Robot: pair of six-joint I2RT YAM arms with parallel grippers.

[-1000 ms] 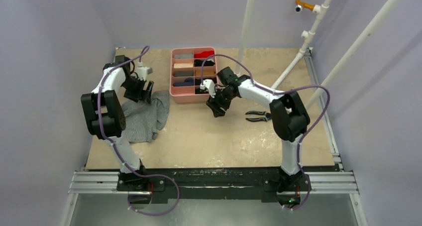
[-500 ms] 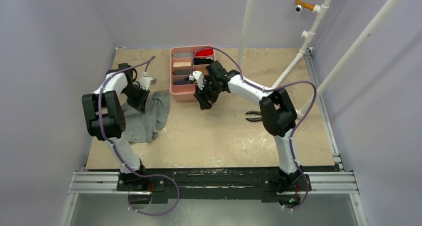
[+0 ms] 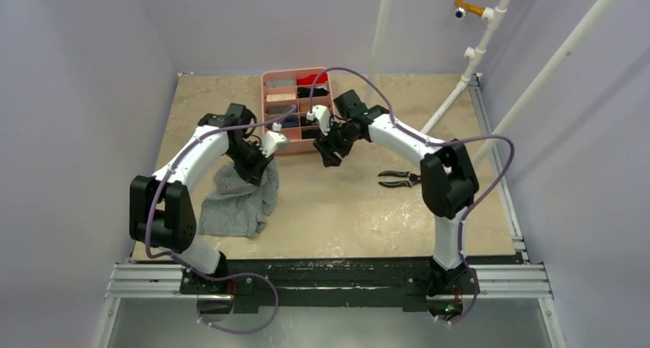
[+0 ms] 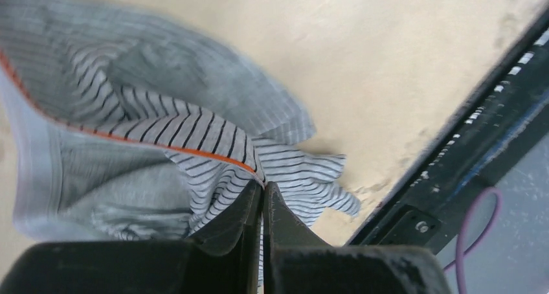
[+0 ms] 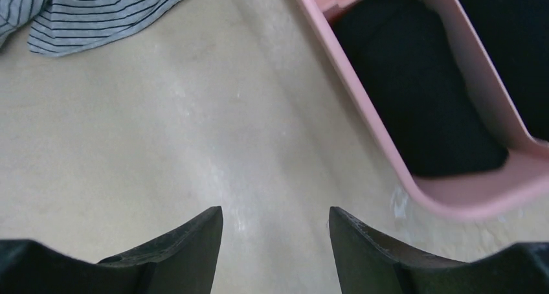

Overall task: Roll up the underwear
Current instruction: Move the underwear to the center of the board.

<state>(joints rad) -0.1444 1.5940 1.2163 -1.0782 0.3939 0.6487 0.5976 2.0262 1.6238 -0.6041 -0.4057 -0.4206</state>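
Pale lilac walls close this small cell, and the beige tabletop is the whole stage. Near its left edge, toward the near-left corner, lies the grey striped underwear, crumpled and not flat. The left gripper has its fingers pressed together on the orange-red edge of this cloth, and the pinched part stands a little higher than the rest. The right gripper hangs with jaws spread and nothing between them, over bare surface just beside the near end of the pink tray, which sits at the far edge. Some dark cloth fills one tray compartment; I cannot tell if it is a garment of the task. The pliers lie toward the right edge, well apart.

To my eye, rolling has not begun; the step is spreading the garment. The next move calls for the left gripper to lay the cloth down and let go, so that it can grip it anew.
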